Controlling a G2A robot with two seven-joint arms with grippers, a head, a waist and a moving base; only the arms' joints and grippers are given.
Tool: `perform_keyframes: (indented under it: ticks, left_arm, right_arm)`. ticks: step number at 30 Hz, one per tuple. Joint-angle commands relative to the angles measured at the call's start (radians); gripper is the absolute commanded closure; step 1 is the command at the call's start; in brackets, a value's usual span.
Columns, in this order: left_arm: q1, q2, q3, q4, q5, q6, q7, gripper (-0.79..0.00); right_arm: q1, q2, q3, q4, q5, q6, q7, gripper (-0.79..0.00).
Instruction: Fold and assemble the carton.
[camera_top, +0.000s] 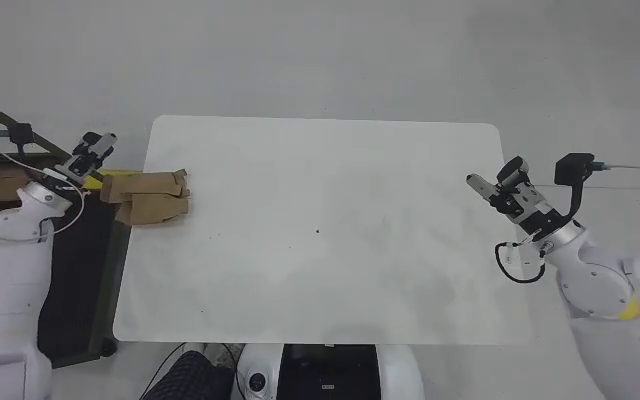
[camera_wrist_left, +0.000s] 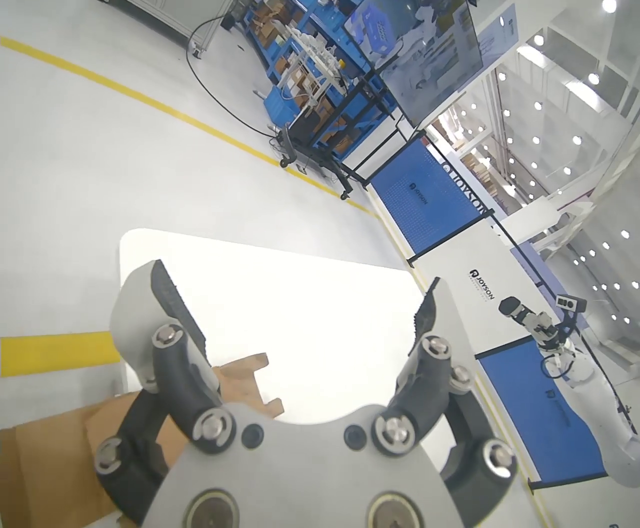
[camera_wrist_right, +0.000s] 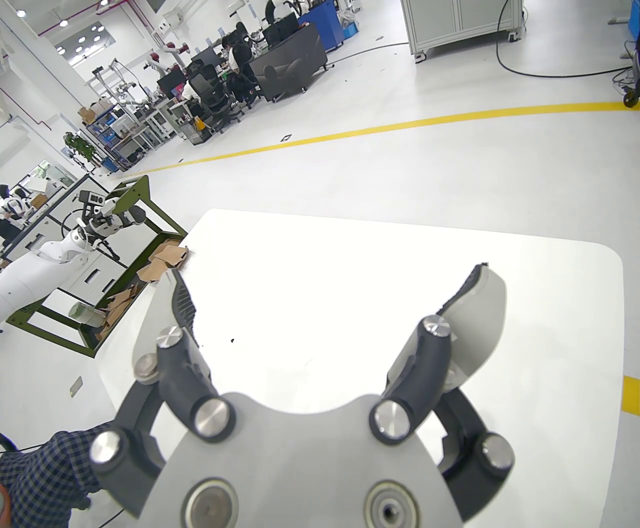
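Left fingers (camera_wrist_left: 140, 310): spread wide, holding nothing, touching nothing; poised just off desk's (camera_top: 320, 300) left edge, near carton (camera_top: 150, 198).
Right fingers (camera_wrist_right: 480, 300): spread wide, holding nothing, over desk's right edge, well apart from carton.
Carton: flat brown cardboard, unassembled, lying at desk's left edge.
Green-framed cart (camera_wrist_right: 132, 192) beside desk's left side: holds loose brown cardboard pieces (camera_wrist_right: 117, 302).

We see the carton (camera_top: 152, 198) at the table's (camera_top: 320, 250) left edge, left gripper (camera_top: 97, 142) just beside it, right gripper (camera_top: 493, 177) at the opposite edge.
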Motion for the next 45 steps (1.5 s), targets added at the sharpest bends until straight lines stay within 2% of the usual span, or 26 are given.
perform_keyframes:
  ticks: [1,7,16,36,39,45]
  left_arm:
    - [0.013,0.003,-0.012,0.017,-0.043,0.009,-0.021,-0.785]
    - [0.049,0.013,-0.049,0.07,-0.137,0.049,-0.076,-0.785]
    - [0.148,0.02,-0.099,0.101,-0.185,0.117,-0.057,-0.785]
    - [0.15,0.02,-0.099,0.097,-0.188,0.119,-0.06,-0.785]
    - [0.164,0.02,-0.097,0.088,-0.125,0.13,0.004,-0.785]
    - [0.2,0.012,-0.105,0.113,-0.164,0.182,0.046,-0.785]
  right_arm:
    - [0.0,0.0,0.0,0.0,0.0,0.0,0.0,-0.785]
    - [0.0,0.0,0.0,0.0,0.0,0.0,0.0,-0.785]
    - [0.0,0.0,0.0,0.0,0.0,0.0,0.0,-0.785]
    - [0.0,0.0,0.0,0.0,0.0,0.0,0.0,-0.785]
    - [0.0,0.0,0.0,0.0,0.0,0.0,0.0,-0.785]
    - [0.0,0.0,0.0,0.0,0.0,0.0,0.0,-0.785]
